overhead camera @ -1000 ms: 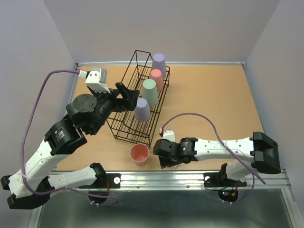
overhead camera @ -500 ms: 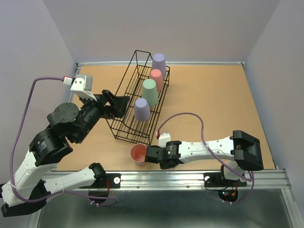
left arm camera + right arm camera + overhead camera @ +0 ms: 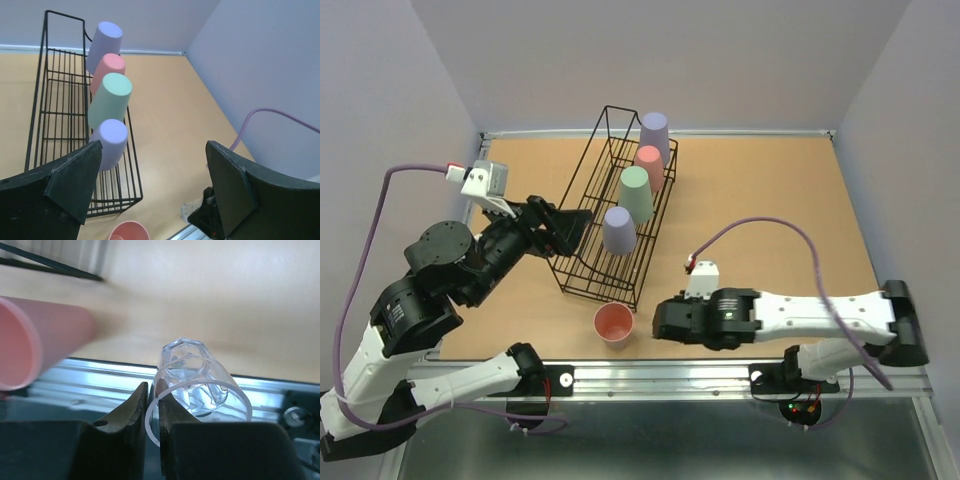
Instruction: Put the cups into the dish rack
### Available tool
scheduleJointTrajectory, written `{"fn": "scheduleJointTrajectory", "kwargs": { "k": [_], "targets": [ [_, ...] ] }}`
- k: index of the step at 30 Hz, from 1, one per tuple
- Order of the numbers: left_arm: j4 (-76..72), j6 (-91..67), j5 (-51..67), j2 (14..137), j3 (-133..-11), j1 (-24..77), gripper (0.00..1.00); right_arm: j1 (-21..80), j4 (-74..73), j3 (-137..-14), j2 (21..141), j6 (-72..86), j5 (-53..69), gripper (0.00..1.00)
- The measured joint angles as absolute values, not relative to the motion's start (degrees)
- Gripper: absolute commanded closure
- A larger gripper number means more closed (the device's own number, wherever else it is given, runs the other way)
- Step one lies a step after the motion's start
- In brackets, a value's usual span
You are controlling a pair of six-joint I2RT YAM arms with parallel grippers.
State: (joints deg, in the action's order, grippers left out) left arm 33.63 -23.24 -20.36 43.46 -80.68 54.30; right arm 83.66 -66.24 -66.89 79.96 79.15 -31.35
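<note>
- The left pincer (image 3: 154,150) is spread wide and holds nothing. The rack (image 3: 60,95) lies just ahead of it, a little to its left.
- Four cups sit upside down in a row along the rack's right side. The near purple cup (image 3: 110,142) is just ahead of that pincer's left finger. Beyond it come the green cup (image 3: 110,100), the racked pink cup (image 3: 107,70) and the far purple cup (image 3: 102,42).
- The loose pink cup (image 3: 613,323) stands mouth up on the table (image 3: 760,200). It is outside the rack's near end and just left of the right pincer (image 3: 154,392).
- The clear cup (image 3: 192,377) is caught by its rim. The right pincer is nearly closed on that thin wall, and the cup's body points away from it.
- Such a thin one-wall pinch may let the cup swing, so lift slowly and straight.
- Steer clear of the loose pink cup on the left, then turn the mouth down.
- Aim for the free stretch of rack in front of the near purple cup.
</note>
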Motion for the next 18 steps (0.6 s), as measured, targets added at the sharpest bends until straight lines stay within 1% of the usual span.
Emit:
{"fn": "scheduleJointTrajectory", "kwargs": {
  "k": [4,5,8,10,13,15,18],
  "targets": [
    [32.88,-24.40,-15.92,47.31,-82.65,54.30,0.07,82.43,-60.29,-66.32,65.82,73.84,-35.14,1.00],
    [32.40,-25.08,-14.74,48.01,-82.67,54.30,0.07,80.99,-57.84,-66.02,61.23,72.01,-35.83,1.00],
    [30.41,-28.14,-10.11,50.61,-82.65,54.30,0.07,74.67,-54.52,-66.11,53.45,66.67,-37.04,1.00],
    [28.40,-30.52,-7.84,52.03,-82.54,54.30,0.07,71.68,-54.46,-67.77,51.42,62.98,-38.83,1.00],
    [26.06,-33.91,-5.48,53.93,-82.48,54.30,0.08,70.96,-52.95,-73.95,51.33,57.52,-40.77,1.00],
    [23.53,-37.01,-2.98,55.05,-82.46,54.30,0.08,70.96,-49.71,-77.87,51.70,53.95,-41.93,1.00],
    [18.96,-41.12,0.21,56.25,-82.00,54.30,0.08,70.96,-41.15,-78.70,49.98,48.69,-42.52,1.00]
  ]
}}
